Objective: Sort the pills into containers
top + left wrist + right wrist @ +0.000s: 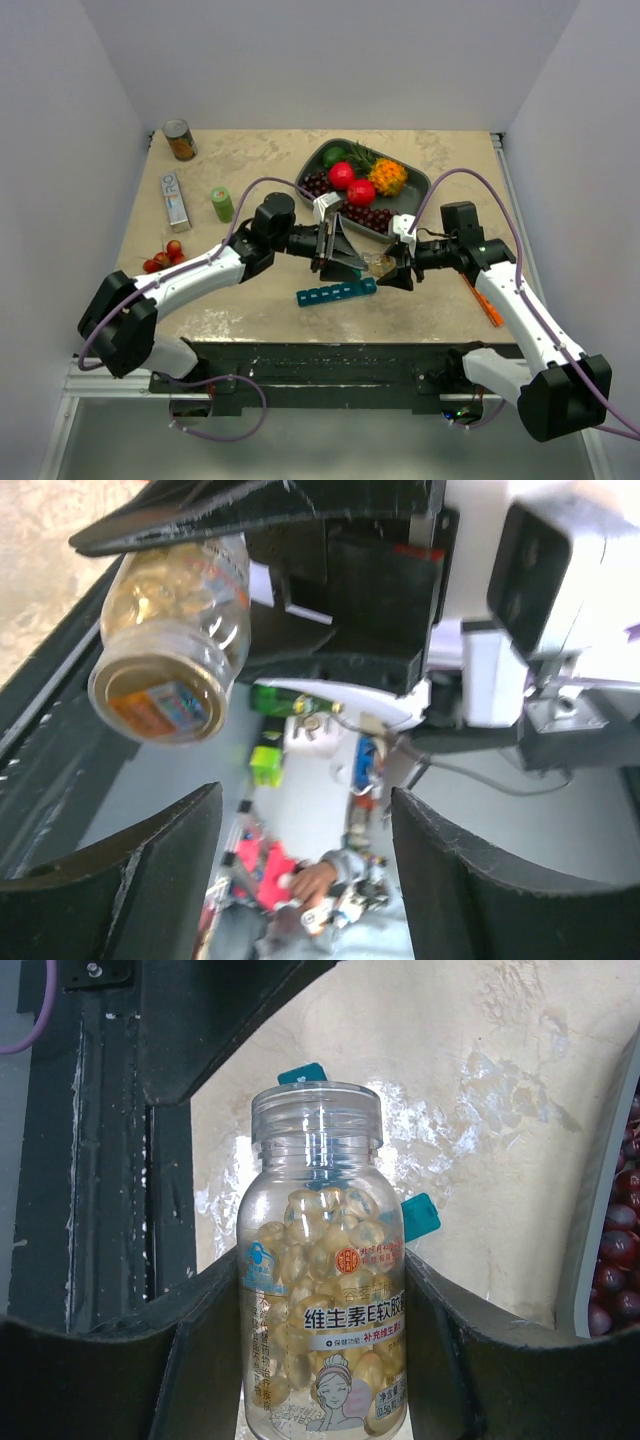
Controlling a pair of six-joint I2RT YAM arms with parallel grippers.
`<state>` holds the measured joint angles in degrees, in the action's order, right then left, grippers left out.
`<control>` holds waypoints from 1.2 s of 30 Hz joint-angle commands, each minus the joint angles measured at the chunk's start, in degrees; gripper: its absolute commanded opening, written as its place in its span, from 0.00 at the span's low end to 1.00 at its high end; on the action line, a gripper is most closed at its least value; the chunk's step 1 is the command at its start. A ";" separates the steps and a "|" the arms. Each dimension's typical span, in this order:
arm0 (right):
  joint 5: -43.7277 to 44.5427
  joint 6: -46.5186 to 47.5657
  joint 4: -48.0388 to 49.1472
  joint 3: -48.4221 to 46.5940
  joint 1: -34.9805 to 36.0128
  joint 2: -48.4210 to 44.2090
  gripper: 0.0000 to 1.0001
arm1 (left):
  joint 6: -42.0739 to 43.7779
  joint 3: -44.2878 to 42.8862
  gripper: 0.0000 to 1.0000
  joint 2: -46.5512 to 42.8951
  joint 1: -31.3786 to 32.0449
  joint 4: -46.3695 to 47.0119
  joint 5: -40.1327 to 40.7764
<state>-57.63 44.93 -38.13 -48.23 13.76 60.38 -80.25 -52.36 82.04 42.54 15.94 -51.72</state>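
Clear bottle (318, 1260): we judge it light, stiff, slick; we'd grip mid-body, not hard. Off the table (255, 165), near teal organiser (337, 292).
Pills (322, 1228): prob. soft gel caps, inside bottle.
Right gripper (320, 1305): clamped on bottle's lower half.
Left gripper (305, 815): fingers apart, nothing btwn, beside bottle.
Right wrist cam: label + threaded neck; left wrist cam: its round neck end + clear side with pills.

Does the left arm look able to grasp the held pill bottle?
Likely yes: the left gripper is open beside the bottle, nothing between, and the right gripper clamps only its lower body, neck free.
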 commanded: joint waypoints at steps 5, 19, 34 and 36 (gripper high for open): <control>-0.12 0.34 0.16 0.06 0.04 -0.61 0.07 | 34.66 -5.29 0.78 -10.75 -4.75 -13.10 1.83; -3.28 5.17 -4.14 -0.81 0.04 -0.18 0.07 | 81.99 18.52 0.99 -19.30 -3.70 20.09 9.46; -5.65 7.63 -5.99 -0.99 0.04 -0.09 0.07 | 92.46 9.39 0.96 -8.22 6.15 17.81 13.93; -5.66 7.63 -5.90 -0.99 0.04 -0.09 0.07 | 92.99 8.59 0.94 -7.34 6.32 16.23 14.11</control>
<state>-61.06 51.37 -43.70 -48.23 13.76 60.66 8.67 -40.32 73.43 48.38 29.63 -38.92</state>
